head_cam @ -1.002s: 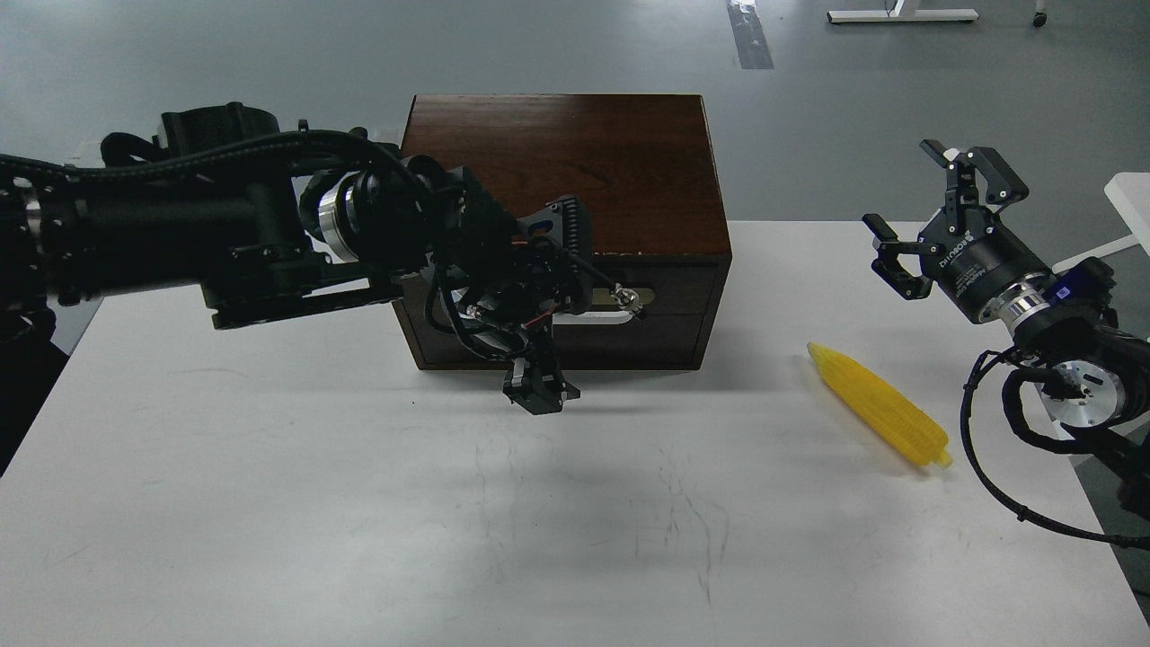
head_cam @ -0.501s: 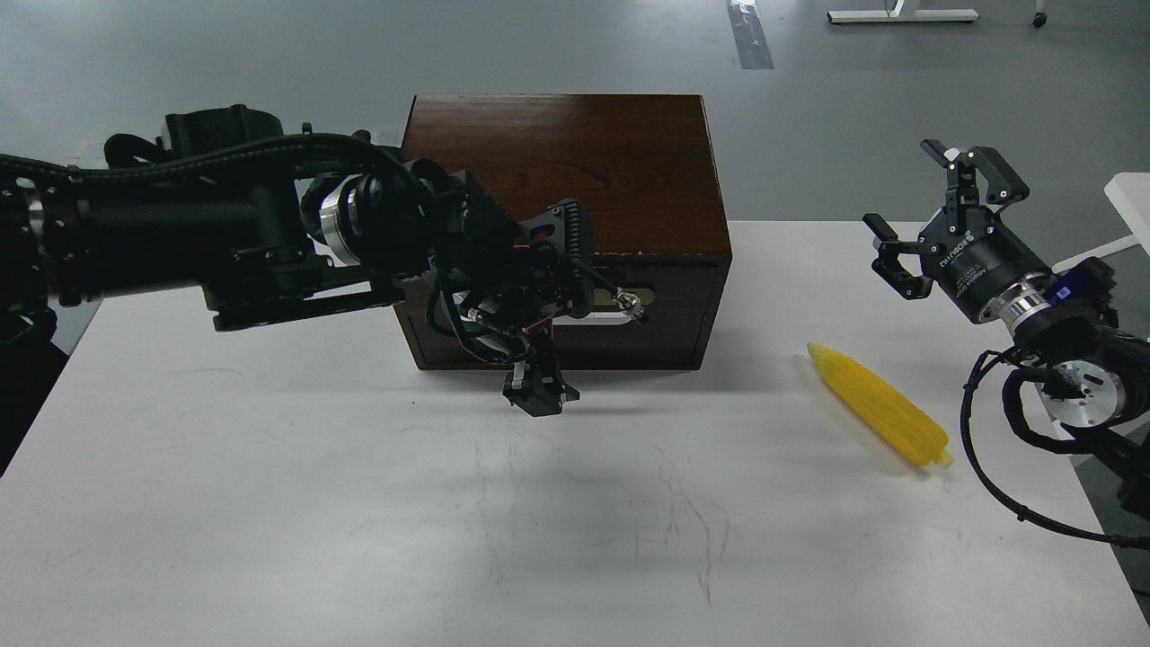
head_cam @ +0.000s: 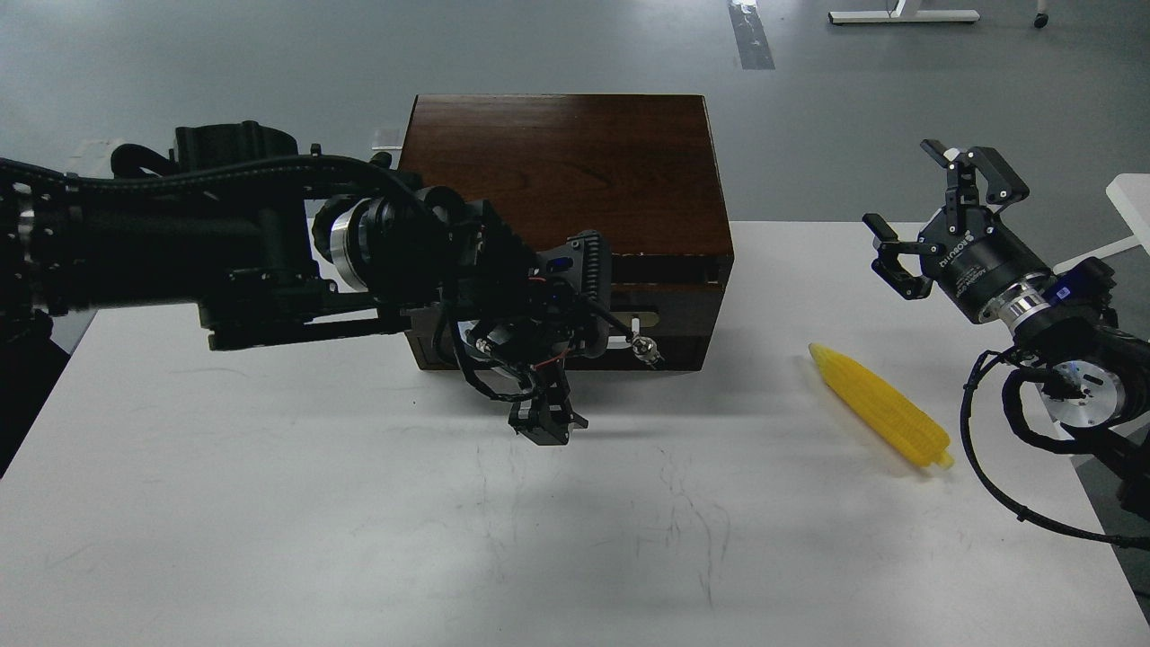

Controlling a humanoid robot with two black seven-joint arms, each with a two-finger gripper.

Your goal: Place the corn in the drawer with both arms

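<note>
My left claw [head_cam: 546,422] hangs before the drawer [head_cam: 669,316] of the brown cabinet [head_cam: 575,171]; whether it is spread or pressed together, I cannot tell. My right claw [head_cam: 939,211] hovers spread. The corn [head_cam: 880,404] lies on the white desk [head_cam: 359,530], right of the cabinet.

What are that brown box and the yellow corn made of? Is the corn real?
The cabinet looks like dark stained wood with a glossy varnish: grain streaks and a light reflection show on its top. The corn looks like moulded plastic, not real: uniform bright yellow, regular ribbed rows, slightly shiny.
</note>
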